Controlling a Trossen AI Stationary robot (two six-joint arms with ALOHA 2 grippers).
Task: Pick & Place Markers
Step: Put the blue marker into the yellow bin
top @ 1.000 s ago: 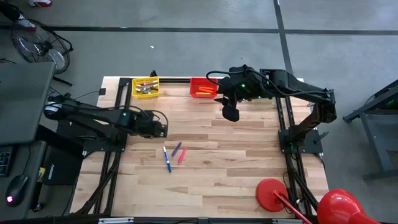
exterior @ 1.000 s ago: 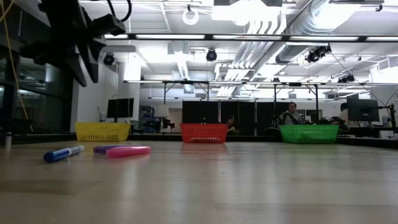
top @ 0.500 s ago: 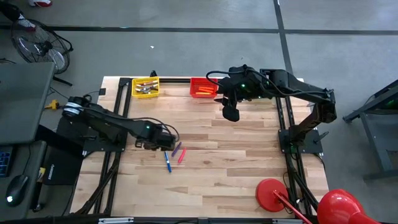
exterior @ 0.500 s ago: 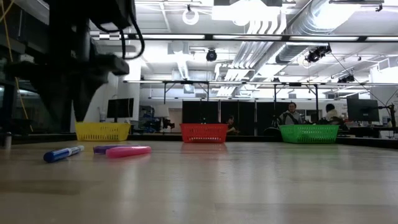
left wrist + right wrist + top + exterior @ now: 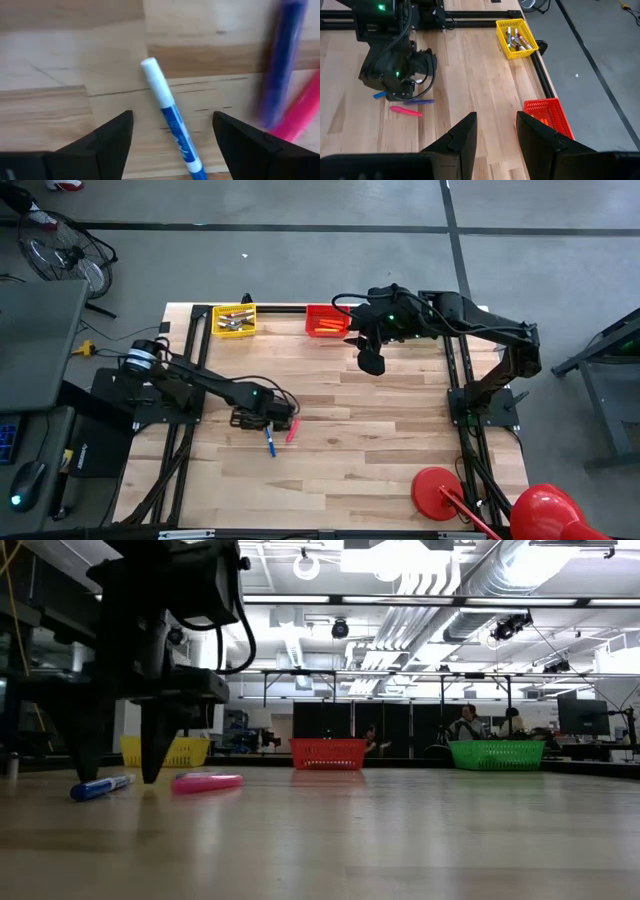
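- Your left hand (image 5: 268, 420) is low over the three loose markers near the middle of the desk (image 5: 400, 440), fingers spread wide; in the left wrist view the blue marker (image 5: 172, 124) lies on the wood between the two fingertips, and neither fingertip touches it.
- From above, the left hand covers most of the purple marker (image 5: 280, 60), and you see only the lower part of the blue marker and the pink marker (image 5: 292, 432) poking out beside it.
- In the low view the fingers reach down to the desk on either side of the blue marker, and the purple marker is partly hidden behind the pink one.
- In the left wrist view the purple and pink markers are blurred and cut off at the picture's edge; they lie side by side, but you cannot tell whether they touch.
- Your right hand (image 5: 371, 362) hangs well apart, above the back of the desk beside the red basket (image 5: 326, 321); its fingers stand apart with nothing between them.
- More markers lie in the yellow basket (image 5: 235, 319) and orange ones in the red basket; they are too small to count.
- The green basket (image 5: 496, 754) shows only in the low view.
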